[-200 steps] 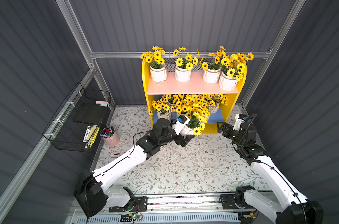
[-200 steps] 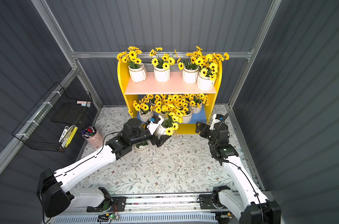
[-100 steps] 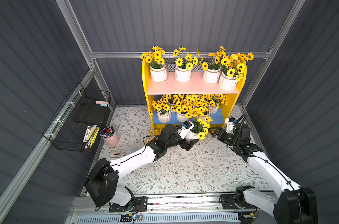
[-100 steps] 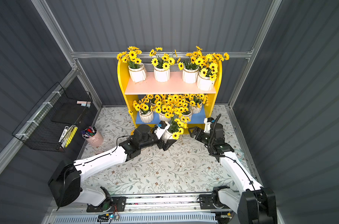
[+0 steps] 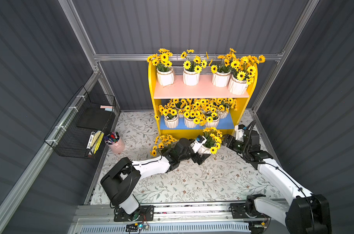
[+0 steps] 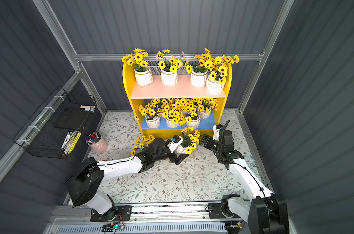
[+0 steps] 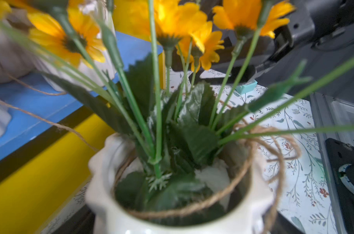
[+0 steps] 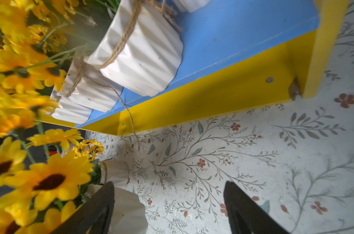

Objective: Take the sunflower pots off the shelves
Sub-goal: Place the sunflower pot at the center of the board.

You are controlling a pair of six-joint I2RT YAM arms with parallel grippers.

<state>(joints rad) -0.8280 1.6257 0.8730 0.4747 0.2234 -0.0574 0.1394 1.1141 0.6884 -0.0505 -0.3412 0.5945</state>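
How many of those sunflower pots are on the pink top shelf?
4 on the pink board: left-end pot, left-of-centre pot, right-of-centre pot, and right-end pot, set nearer the front edge. None seems hidden there.

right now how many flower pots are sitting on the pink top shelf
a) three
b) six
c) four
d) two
c, four white pots stand in a row along the pink shelf, seen in both top views
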